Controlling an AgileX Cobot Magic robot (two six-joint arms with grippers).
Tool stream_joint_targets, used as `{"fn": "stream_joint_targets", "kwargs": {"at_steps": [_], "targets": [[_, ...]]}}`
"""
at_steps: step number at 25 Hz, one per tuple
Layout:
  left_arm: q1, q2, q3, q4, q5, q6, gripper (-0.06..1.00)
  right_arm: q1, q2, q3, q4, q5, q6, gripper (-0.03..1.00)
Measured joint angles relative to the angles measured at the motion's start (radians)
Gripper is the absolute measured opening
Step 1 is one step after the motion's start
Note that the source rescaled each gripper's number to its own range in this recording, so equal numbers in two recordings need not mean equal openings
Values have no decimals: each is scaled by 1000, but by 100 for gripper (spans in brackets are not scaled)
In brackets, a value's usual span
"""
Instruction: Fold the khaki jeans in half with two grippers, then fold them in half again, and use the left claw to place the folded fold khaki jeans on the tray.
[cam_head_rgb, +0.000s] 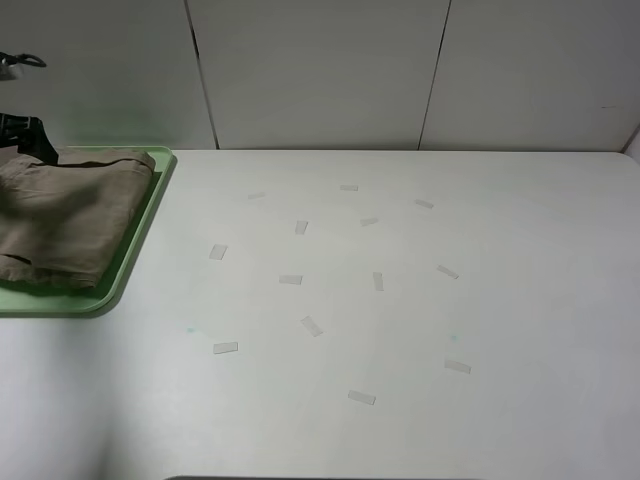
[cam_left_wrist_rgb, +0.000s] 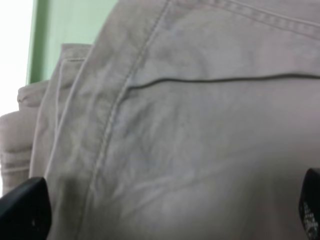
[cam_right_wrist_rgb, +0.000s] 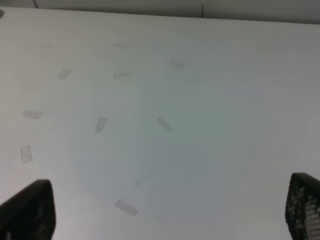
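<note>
The khaki jeans lie folded in a thick stack on the pale-green tray at the table's far left. A black part of my left arm shows just behind the stack at the view's left edge. In the left wrist view the jeans fill the picture with seams and a pocket edge, and a strip of the tray shows beside them. My left gripper is open just above the cloth and holds nothing. My right gripper is open and empty over bare table; it is out of the high view.
Several small pale tape strips are stuck across the middle of the white table; they also show in the right wrist view. A white panelled wall stands behind the table. The tray reaches the left edge of the view.
</note>
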Motion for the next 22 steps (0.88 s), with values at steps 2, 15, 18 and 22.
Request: {"fn": "stream_joint_targets", "kwargs": {"at_steps": [2,15,18,22], "targets": [[0,-26,0,-1,25,-2,100,0,0,0,2,0,0,100],[0,-304,0,-7,282,-75,100,0,0,0,2,0,0,100],[0,-374,0,-7,361,-118,100,0,0,0,2,0,0,100],[-9,-478,0,4,442,-140,100,0,0,0,2,0,0,100]]}}
